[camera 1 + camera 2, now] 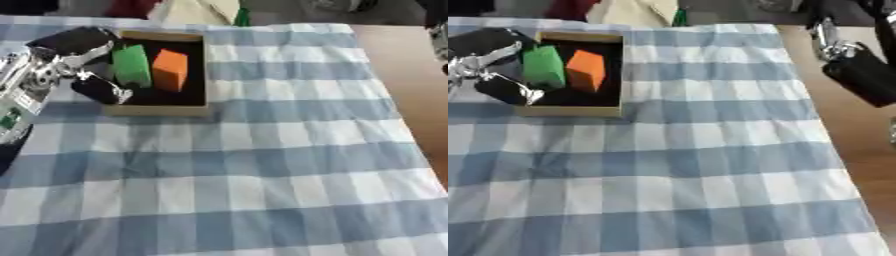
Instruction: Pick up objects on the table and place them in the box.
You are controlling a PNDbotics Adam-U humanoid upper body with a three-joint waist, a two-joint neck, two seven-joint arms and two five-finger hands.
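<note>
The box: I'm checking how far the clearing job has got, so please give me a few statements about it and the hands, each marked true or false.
1. The box holds a green block and an orange block. True.
2. The orange block lies on the checked cloth outside the box. False: it is inside the box, right of the green block.
3. The left hand is at the box's left side. True.
4. The right hand is holding a block. False: it shows at the right edge, over bare table, with no block.
</note>
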